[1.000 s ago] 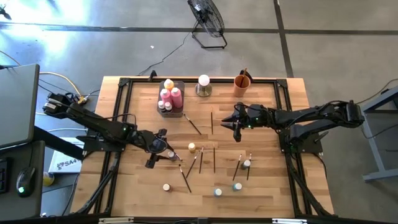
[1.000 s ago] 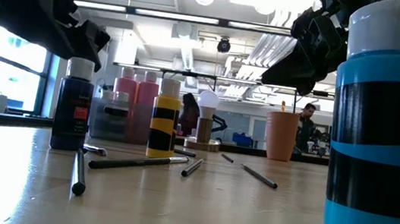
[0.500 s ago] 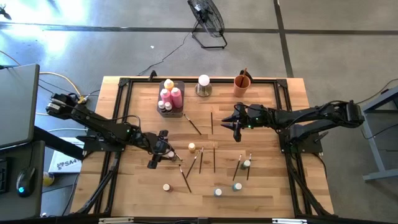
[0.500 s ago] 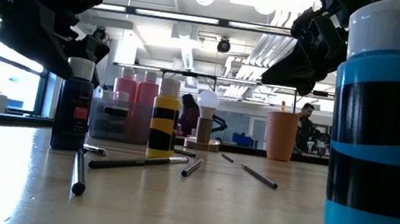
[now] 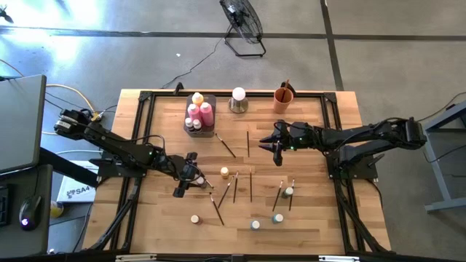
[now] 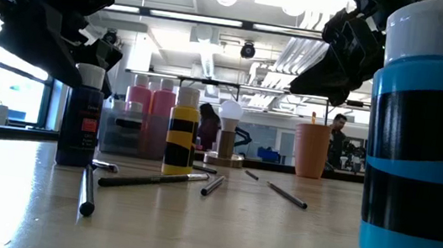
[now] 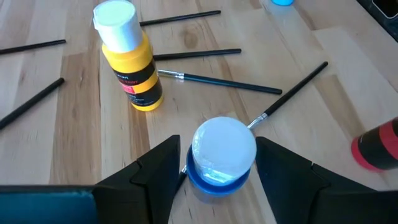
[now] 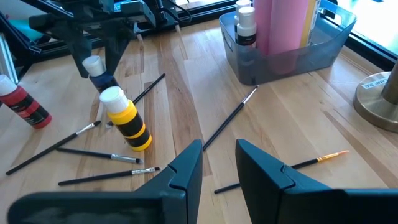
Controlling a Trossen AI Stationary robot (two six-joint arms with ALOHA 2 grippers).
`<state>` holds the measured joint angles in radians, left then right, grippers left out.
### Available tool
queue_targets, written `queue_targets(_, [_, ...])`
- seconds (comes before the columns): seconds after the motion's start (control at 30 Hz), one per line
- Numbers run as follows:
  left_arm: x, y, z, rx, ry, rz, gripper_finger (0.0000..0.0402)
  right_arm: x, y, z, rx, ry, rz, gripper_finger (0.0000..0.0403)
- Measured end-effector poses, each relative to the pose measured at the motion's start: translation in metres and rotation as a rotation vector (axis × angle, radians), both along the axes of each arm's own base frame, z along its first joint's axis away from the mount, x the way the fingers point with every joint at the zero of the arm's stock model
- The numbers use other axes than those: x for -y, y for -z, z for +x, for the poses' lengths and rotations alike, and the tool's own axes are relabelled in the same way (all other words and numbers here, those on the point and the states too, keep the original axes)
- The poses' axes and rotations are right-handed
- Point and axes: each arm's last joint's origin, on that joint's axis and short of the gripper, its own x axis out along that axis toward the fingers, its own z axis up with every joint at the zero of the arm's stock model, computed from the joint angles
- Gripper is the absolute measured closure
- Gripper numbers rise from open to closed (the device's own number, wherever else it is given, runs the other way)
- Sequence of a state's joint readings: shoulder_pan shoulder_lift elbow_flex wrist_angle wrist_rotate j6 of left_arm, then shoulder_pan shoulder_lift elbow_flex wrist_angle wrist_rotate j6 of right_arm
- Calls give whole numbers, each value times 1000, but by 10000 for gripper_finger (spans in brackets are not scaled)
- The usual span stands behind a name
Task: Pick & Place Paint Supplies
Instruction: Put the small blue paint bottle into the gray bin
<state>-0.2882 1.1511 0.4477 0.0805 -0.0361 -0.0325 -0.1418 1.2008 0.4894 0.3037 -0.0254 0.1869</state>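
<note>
Blue bottle (image 7: 221,155) btwn left gripper (image 7: 214,165) fingers: body hidden under its white cap, contact can't tell. Red bottle (image 7: 375,146) near it cut by frame edge. Big blue bottle (image 6: 421,140) in low view cut off at top.

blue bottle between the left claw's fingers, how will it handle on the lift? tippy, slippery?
The blue bottle is small, probably light. Its smooth round body may twist or slip if the left claw pinches off-centre. It is narrow and upright, so a nudge could tip it and send it rolling onto the paintbrush beside it.
</note>
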Motion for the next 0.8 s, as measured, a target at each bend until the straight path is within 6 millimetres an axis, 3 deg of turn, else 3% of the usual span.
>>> queue_targets(0.8, [0,0,0,0,7,-4,199,0,0,0,-1,0,0,312])
